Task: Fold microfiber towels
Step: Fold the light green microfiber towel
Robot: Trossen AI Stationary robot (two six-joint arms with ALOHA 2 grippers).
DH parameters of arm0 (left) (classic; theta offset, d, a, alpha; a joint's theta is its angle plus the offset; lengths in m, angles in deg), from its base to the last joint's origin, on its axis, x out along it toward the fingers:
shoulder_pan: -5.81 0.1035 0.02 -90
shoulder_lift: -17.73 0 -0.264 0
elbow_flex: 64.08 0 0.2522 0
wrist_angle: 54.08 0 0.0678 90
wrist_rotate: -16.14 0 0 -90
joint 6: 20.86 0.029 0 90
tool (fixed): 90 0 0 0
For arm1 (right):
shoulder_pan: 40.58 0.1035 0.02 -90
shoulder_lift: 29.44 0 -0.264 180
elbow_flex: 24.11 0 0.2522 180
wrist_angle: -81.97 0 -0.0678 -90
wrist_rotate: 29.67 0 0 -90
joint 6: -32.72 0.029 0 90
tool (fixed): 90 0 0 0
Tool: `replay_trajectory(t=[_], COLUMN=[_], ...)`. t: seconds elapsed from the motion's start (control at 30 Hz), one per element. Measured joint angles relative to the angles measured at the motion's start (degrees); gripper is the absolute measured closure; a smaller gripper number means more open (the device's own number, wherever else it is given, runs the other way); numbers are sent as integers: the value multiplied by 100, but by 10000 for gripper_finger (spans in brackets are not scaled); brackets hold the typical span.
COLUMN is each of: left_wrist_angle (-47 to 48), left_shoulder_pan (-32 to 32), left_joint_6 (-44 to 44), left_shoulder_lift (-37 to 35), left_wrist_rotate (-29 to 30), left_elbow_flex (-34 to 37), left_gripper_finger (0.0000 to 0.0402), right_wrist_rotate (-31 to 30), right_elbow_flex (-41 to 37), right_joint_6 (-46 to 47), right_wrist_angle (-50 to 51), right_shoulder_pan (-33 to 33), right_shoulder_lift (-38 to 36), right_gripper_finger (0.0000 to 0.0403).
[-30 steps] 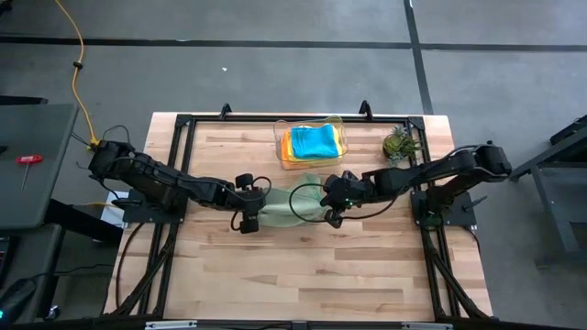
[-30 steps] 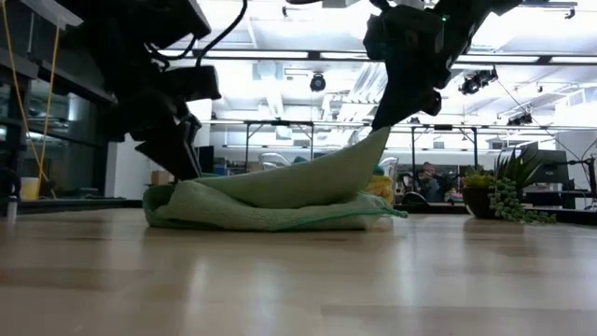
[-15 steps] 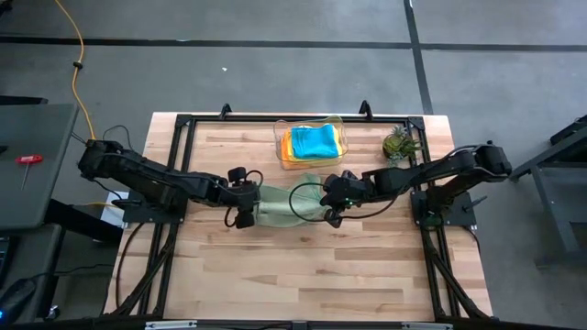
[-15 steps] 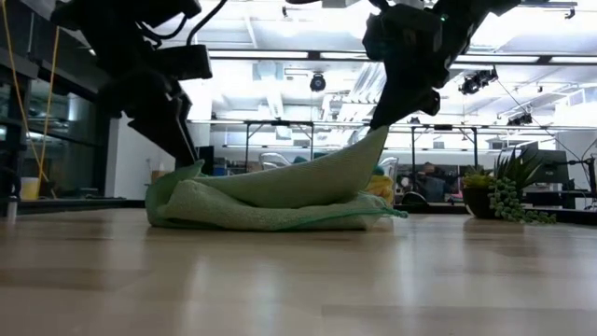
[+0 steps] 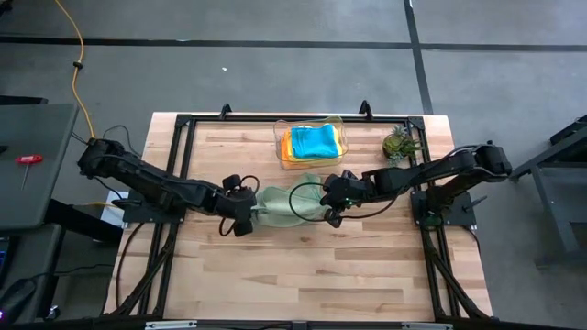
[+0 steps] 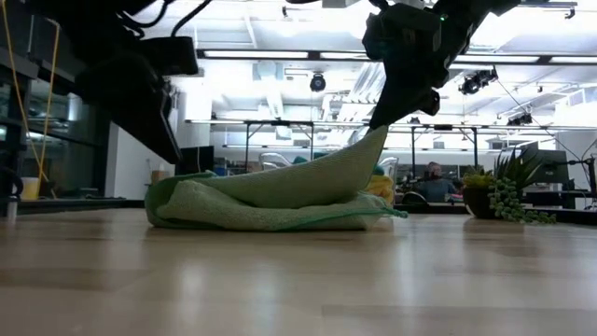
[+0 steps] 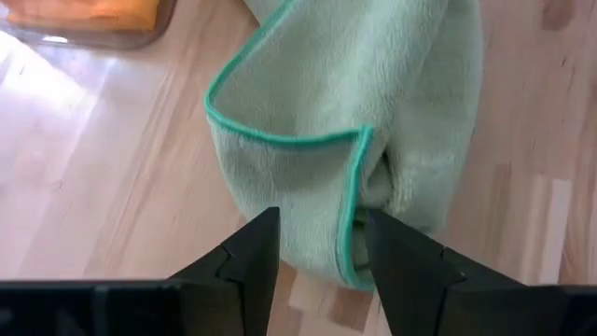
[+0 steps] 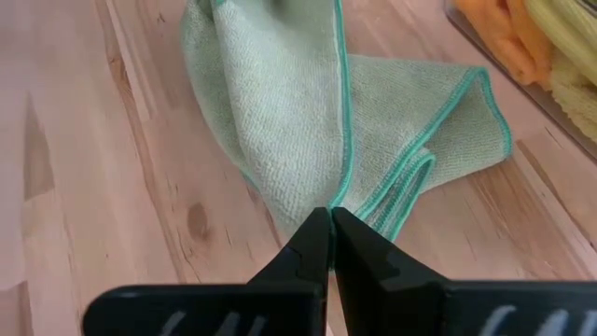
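At table ctr, right fingers [image 8: 328,245] pinch green towel [image 8: 280,103] edge; left fingers [image 7: 317,245] parted.

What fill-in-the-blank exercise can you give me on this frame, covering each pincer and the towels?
1. The right pincer is shut on an edge of the ____ towel.
2. The left pincer stands ____ at the towel's other end, holding nothing.
3. The topmost towel in the clear bin is ____ in colour.
4. The potted plant stands on the table beside the ____.

Missing words: light green; open; teal-blue; bin
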Motion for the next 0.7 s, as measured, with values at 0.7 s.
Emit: replay_trajectory(t=[0.7], left_wrist_angle=[-1026], left_shoulder_pan=[-472], left_joint_6=[447], left_shoulder_lift=[695], left_wrist_rotate=[752], left_elbow_flex=[4], left_gripper_finger=[255], right_wrist_rotate=[-2], right_elbow_flex=[0], right_joint_6=[-1], right_wrist_angle=[-11], right_shoulder_pan=[0], right_shoulder_lift=[-4], right_gripper_finger=[403])
